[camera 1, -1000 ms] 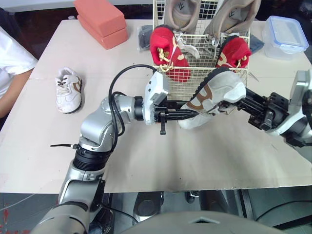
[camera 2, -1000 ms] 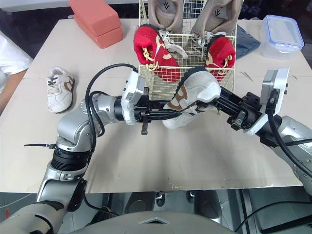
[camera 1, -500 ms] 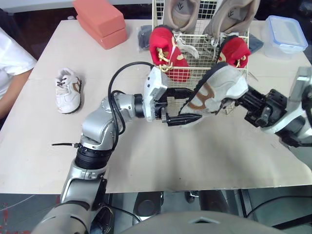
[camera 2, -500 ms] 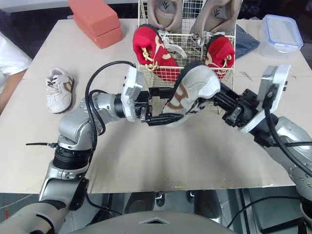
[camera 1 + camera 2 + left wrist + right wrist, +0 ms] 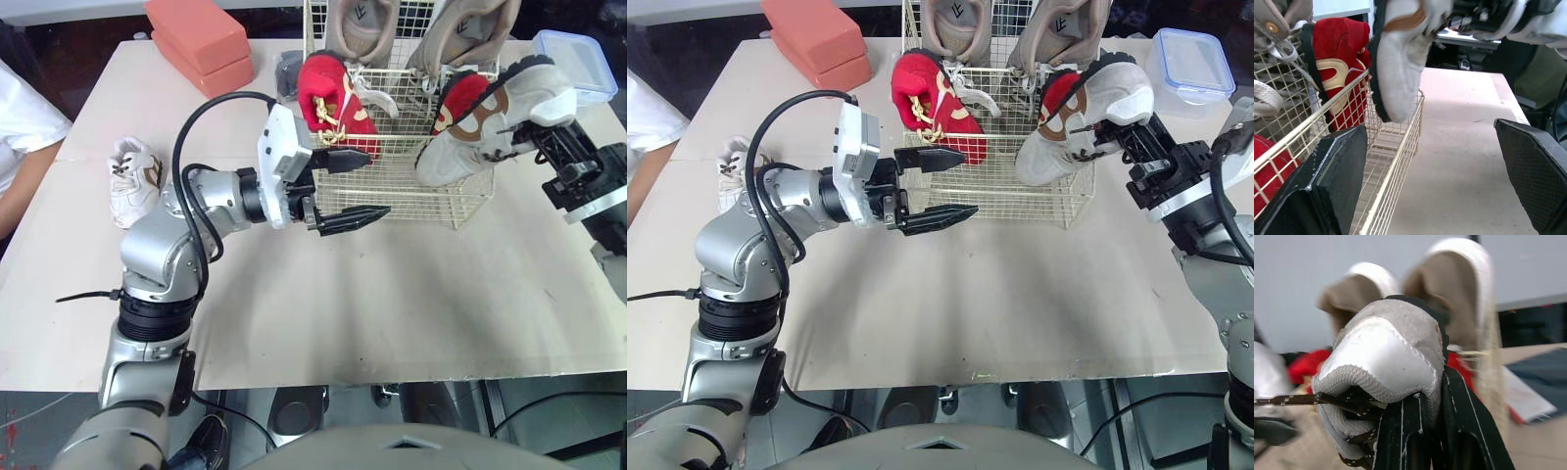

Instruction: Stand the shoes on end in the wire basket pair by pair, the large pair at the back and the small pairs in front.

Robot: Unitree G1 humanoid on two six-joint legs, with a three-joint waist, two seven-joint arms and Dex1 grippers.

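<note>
Hanging toe-down at the front right rim of the wire basket (image 5: 411,191), the white shoe (image 5: 485,122) is gripped at the heel by the right hand (image 5: 1430,396), fingers clamped on the collar. Behind it the red pair (image 5: 338,103) is stood on end, with the beige large pair (image 5: 358,24) at the back. The left hand (image 5: 377,182) is held with fingers spread wide, nothing between them, just before the basket's front left corner. The second white shoe (image 5: 132,176) is seen flat on the tabletop (image 5: 392,294), well left of the basket.
</note>
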